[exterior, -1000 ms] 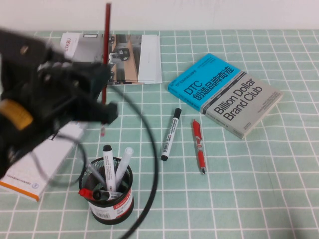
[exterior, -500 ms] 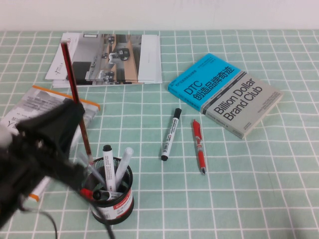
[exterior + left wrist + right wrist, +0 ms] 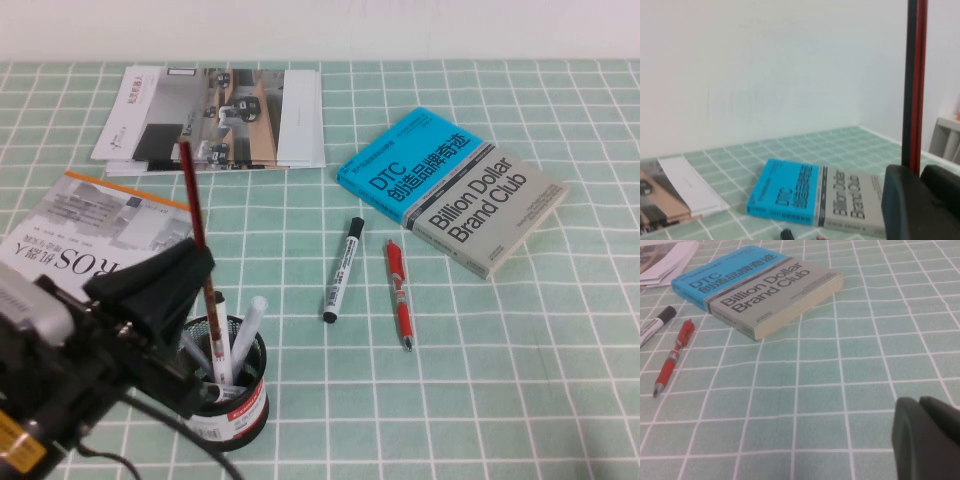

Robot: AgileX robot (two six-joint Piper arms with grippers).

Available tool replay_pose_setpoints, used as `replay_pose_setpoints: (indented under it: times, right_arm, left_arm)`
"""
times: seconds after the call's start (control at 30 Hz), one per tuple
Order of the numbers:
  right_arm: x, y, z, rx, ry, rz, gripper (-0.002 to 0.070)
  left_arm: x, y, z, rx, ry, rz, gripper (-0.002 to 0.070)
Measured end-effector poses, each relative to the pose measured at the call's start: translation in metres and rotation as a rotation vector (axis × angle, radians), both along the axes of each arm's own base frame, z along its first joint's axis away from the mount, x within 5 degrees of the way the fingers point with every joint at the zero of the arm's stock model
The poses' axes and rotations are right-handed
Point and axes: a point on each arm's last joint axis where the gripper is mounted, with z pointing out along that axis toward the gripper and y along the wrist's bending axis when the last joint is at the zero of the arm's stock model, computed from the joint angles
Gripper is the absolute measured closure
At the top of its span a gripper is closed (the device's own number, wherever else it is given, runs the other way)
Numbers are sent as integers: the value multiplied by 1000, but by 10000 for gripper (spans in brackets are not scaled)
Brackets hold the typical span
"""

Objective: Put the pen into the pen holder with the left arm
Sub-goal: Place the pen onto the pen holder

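The pen [image 3: 194, 220] is a thin maroon stick held nearly upright, top leaning slightly away. My left gripper [image 3: 200, 268] at the near left is shut on its lower part, directly above the black mesh pen holder [image 3: 228, 392]. The pen's lower end reaches the holder's mouth among the markers standing there; its tip is hidden. In the left wrist view the pen [image 3: 915, 85] rises from between the black fingers [image 3: 900, 200] of the left gripper [image 3: 918, 175]. My right gripper [image 3: 920, 412] is shut and empty low over the checked cloth, out of the high view.
A white marker with a black cap [image 3: 340, 270] and a red clip pen [image 3: 399, 292] lie right of the holder. A blue and grey book [image 3: 450, 190] lies at the back right, brochures [image 3: 215, 115] at the back, and another book [image 3: 95, 225] at the left.
My left arm has swung toward the near left and come down. The pen has moved with it from higher up to the holder's mouth.
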Motion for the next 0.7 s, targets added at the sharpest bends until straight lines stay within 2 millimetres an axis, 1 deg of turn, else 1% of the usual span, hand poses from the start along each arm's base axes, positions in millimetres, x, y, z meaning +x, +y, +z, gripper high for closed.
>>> replay_pose_setpoints:
  times: [0.23,0.4,0.47,0.7]
  right_arm:
    - [0,0,0,0,0,0,696]
    - [0,0,0,0,0,0,696]
    - [0,0,0,0,0,0,696]
    - [0,0,0,0,0,0,696]
  left_arm:
    - [16,-12,-23,14,48,-16,659]
    - [22,-17,-34,23,75,-22,659]
    - [23,-18,-38,28,85,-23,659]
    - [25,-20,-40,55,45,-23,659]
